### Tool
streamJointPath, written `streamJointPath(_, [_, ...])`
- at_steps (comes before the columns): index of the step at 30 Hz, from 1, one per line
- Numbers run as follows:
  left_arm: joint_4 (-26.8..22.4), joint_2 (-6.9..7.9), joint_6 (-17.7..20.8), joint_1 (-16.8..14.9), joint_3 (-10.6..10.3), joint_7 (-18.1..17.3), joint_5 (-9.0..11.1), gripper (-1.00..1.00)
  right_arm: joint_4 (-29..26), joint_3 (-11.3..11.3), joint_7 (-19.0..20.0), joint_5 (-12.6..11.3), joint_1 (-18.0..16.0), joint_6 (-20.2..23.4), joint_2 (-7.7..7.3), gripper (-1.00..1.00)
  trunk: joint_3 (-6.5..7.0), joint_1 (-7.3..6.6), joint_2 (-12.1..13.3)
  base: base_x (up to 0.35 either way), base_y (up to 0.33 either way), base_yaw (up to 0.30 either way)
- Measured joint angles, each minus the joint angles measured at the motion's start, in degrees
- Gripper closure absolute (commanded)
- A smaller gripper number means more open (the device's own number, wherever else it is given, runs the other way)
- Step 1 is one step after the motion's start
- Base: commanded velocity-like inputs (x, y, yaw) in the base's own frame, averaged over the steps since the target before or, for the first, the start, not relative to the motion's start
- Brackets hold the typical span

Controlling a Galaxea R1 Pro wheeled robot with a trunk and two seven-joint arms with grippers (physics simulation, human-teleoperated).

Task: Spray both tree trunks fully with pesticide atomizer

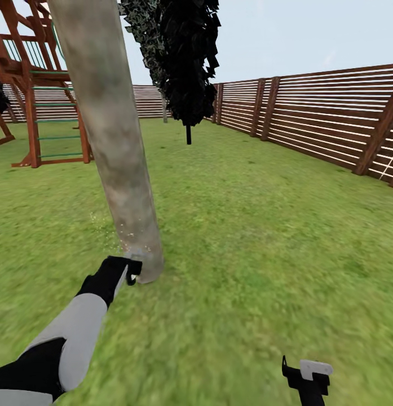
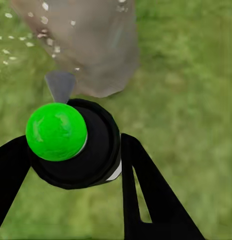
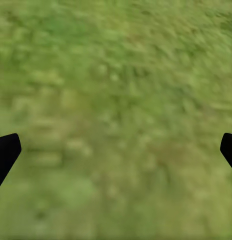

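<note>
A thick mottled grey-brown tree trunk [image 1: 114, 146] leans up out of the lawn just ahead of me. My left gripper [image 1: 132, 274] is down at its base, shut on the pesticide atomizer [image 2: 83, 150], a small black bottle whose round top [image 2: 56, 131] shows bright green. Its nozzle faces the trunk's foot [image 2: 96, 45] from close by. Whitish-yellow pesticide specks [image 1: 118, 232] float beside the lower trunk, and more specks [image 2: 23, 37] drift over the bark and grass. My right gripper [image 1: 309, 375] hangs low over bare grass, open, its fingertips [image 3: 6, 152] far apart with nothing between them.
A wooden playhouse frame [image 1: 38, 84] stands at the back left. A brown slat fence [image 1: 320, 118] runs along the right and the far side. A narrow dark columnar tree [image 1: 188, 62] stands behind the trunk. Green lawn [image 1: 258, 248] spreads to the right.
</note>
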Motion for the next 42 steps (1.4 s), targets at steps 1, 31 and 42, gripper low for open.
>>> streamJointPath(1, [-1.0,2.11,0.6,-0.2,0.1,-0.1,0.2,1.0,0.0,0.0,0.0,0.0,0.0,0.0,0.0,-1.0,0.0,0.0,0.0,0.0,0.0,0.0])
streamJointPath(31, [-5.4,8.66,8.1,-6.9,-0.5,-4.4,0.2,1.0,0.0,0.0,0.0,0.0,0.0,0.0,0.0,-1.0,0.0,0.0,0.0,-0.029,-0.01,0.074])
streamJointPath(42, [-4.7,8.56,7.8,-6.9,-0.5,-3.7,0.2,1.0,0.0,0.0,0.1,0.0,0.0,0.0,0.0,-1.0,0.0,0.0,0.0,0.132,-0.224,0.004])
